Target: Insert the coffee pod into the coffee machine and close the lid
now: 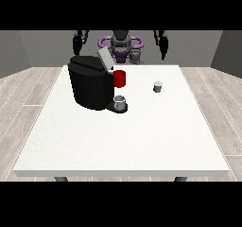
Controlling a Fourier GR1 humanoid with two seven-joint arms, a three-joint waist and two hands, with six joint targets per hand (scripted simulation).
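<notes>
From my station I take the white table [142, 141] as the reference surface; it fills most of the front view, and the robot stands behind its far edge. The black coffee machine [90, 84] sits on the table toward the view's left, its grey lid [105, 59] tilted up and open, a red pod holder just beside its right flank and a grey cup [120, 102] on its front tray. The coffee pod [158, 86] stands alone on the table, well apart from the machine, toward the view's right. Both hands hang at the robot's sides above the far edge: the hand at the view's right [163, 48] is nearer the pod, the hand at the view's left [77, 42] nearer the machine. I cannot tell whether the fingers of either hand are spread or curled. In my judgement the step in hand is the reach to the pod, not yet begun. To do it well, I would bring the hand at the view's right down over the pod from above, keep it upright in the pinch, and route the carry over the red pod holder before lowering into it.
</notes>
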